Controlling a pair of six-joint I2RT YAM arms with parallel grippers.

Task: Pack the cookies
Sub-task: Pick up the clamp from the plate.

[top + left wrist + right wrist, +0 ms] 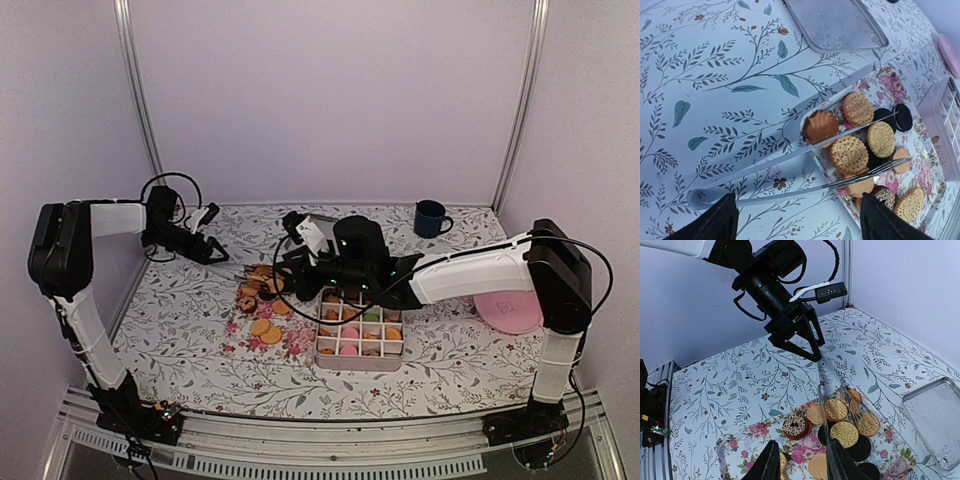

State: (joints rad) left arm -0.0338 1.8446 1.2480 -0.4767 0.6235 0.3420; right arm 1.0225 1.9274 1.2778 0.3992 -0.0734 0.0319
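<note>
Pose: left arm [115, 218] low, left tool [797, 200] wide open beside tongs [790, 156]; right tool [802, 450] above cookies [845, 432], grip unclear.

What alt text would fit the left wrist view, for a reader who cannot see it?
Metal tongs reach from the lower left across a leaf-patterned tablecloth, their tips over golden and dark cookies on a flowered tray. The dark fingers of the left gripper stand wide apart at the bottom; a metal tray lies at the top.
</note>
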